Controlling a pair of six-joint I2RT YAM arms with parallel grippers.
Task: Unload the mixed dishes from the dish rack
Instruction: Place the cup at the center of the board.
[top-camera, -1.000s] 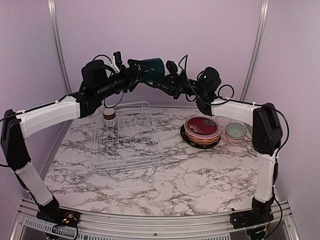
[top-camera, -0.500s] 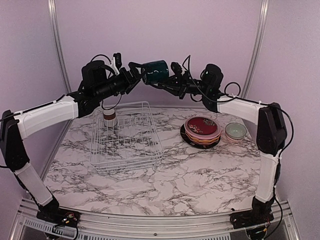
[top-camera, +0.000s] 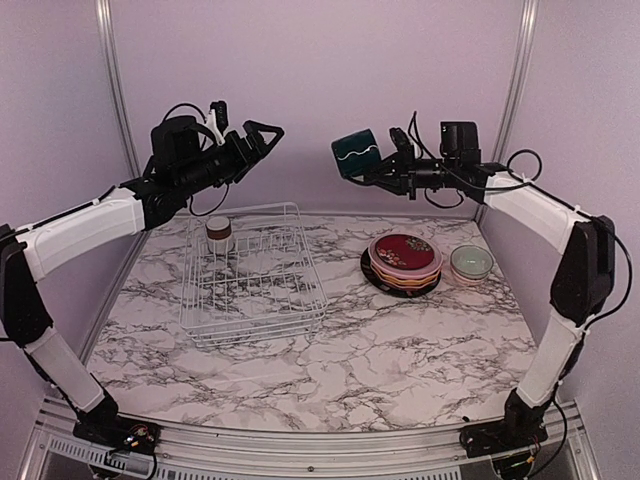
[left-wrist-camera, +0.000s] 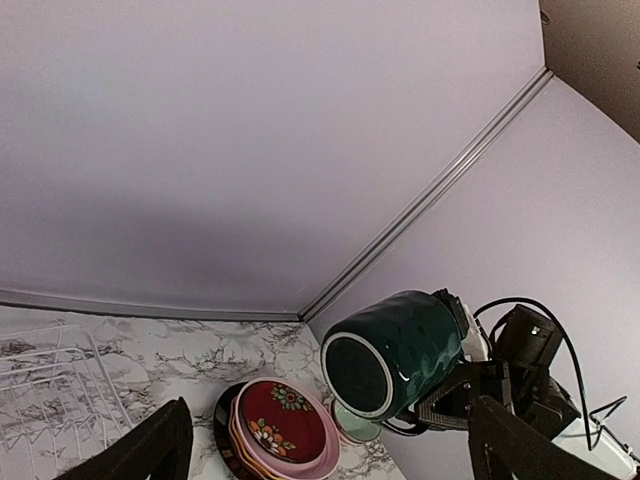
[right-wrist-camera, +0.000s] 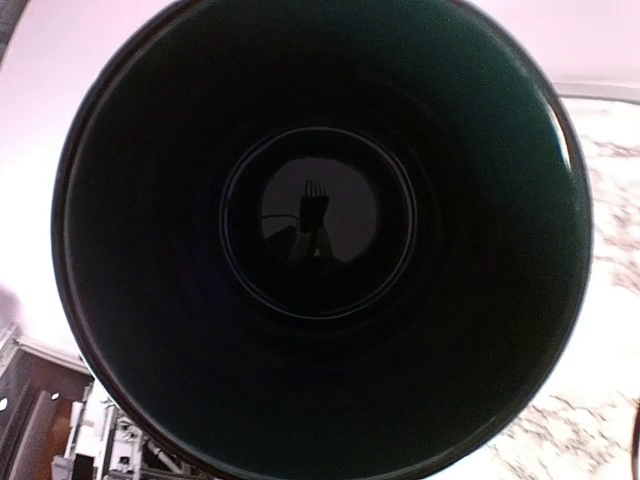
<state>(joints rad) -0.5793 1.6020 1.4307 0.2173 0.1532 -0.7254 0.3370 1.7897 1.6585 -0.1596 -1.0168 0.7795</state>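
High above the table my right gripper (top-camera: 390, 165) is shut on the dark green mug (top-camera: 355, 155), which lies on its side with its base toward the left arm. The mug's dark inside (right-wrist-camera: 320, 240) fills the right wrist view and hides the fingers. My left gripper (top-camera: 262, 131) is open and empty, a short way left of the mug (left-wrist-camera: 400, 350). The white wire dish rack (top-camera: 290, 310) sits at the table's left with a white-and-brown cup (top-camera: 219, 235) in its far corner.
A stack of plates with a floral red one on top (top-camera: 405, 252) sits at the right rear of the marble table, and shows again in the left wrist view (left-wrist-camera: 285, 425). A pale green bowl (top-camera: 471, 262) stands to its right. Purple walls close the back.
The two grippers have drawn apart. My left gripper pulled back left. My right gripper carried the mug to the right.
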